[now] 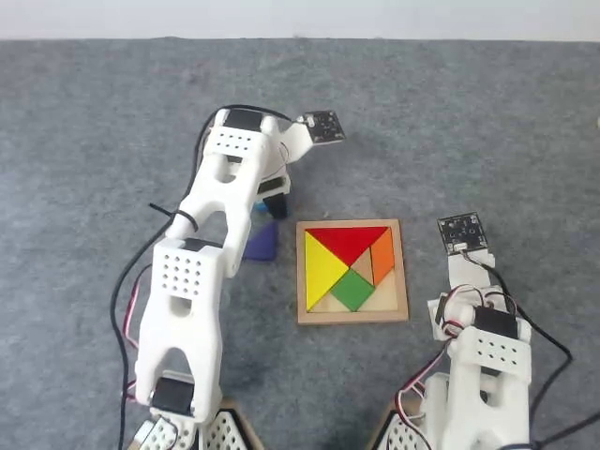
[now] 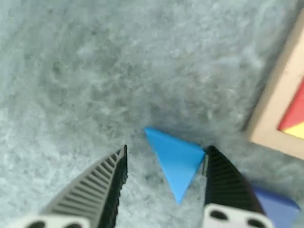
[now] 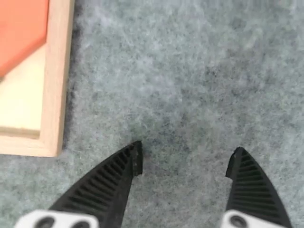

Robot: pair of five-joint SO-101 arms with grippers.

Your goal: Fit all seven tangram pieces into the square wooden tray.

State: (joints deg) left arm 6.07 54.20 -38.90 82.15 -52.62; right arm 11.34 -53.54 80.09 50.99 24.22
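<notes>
Left wrist view: left gripper (image 2: 165, 161), fingers spread, straddling light-blue triangle (image 2: 178, 159). High view: purple piece (image 1: 262, 242) lying left of tray (image 1: 302, 272), frame centre. Right gripper (image 3: 186, 159) hanging agape over carpet (image 3: 190, 71).

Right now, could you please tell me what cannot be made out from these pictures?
Dark blue piece: left arm covers part in the high view; left gripper and frame edge cut it off in the left wrist view.
Light blue triangle: whether that gripper touches it is blurred.
Wooden tray: cut by the edge in both wrist views.
</notes>
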